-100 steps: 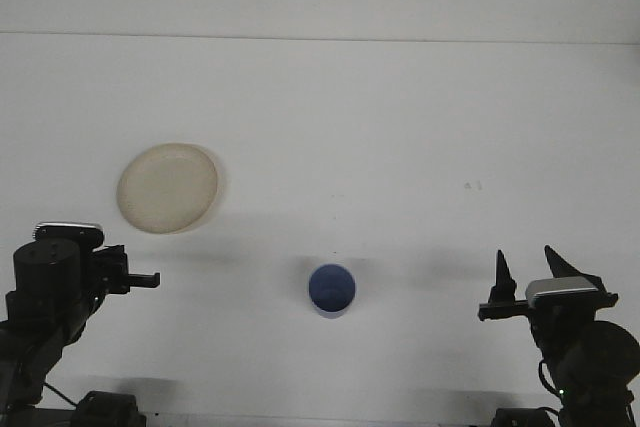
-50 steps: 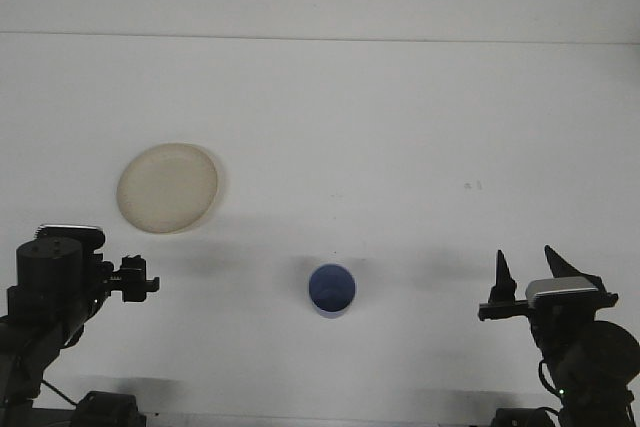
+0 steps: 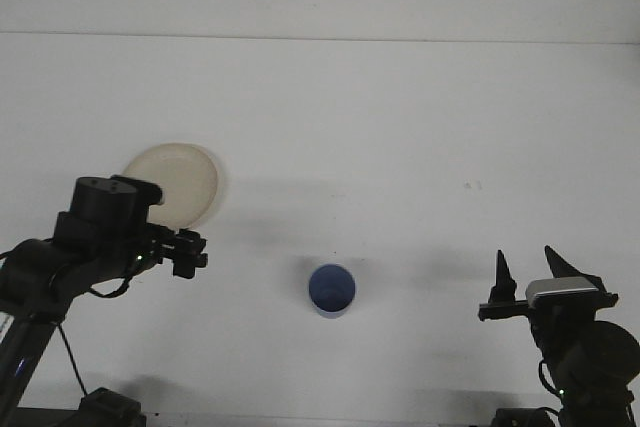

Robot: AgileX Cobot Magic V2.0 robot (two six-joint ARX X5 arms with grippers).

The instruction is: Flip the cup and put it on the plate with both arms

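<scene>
A small blue cup (image 3: pixel 331 290) stands on the white table, near the front and a little right of centre. A round cream plate (image 3: pixel 180 182) lies at the left. Its lower left edge is hidden behind my left arm. My left gripper (image 3: pixel 188 251) hangs just below the plate's front edge, pointing right toward the cup and well short of it. My right gripper (image 3: pixel 527 269) sits low at the front right, open, its two dark fingers spread and pointing up, with nothing between them. It is well to the right of the cup.
The white table (image 3: pixel 400 147) stretches back to a pale wall. A faint small mark (image 3: pixel 472 185) lies on the table at the right. Both arm bases fill the front corners.
My left arm has lifted and swung forward and right, so its gripper is now by the plate's front edge, closer to the cup. The right arm, cup and plate have not moved.
</scene>
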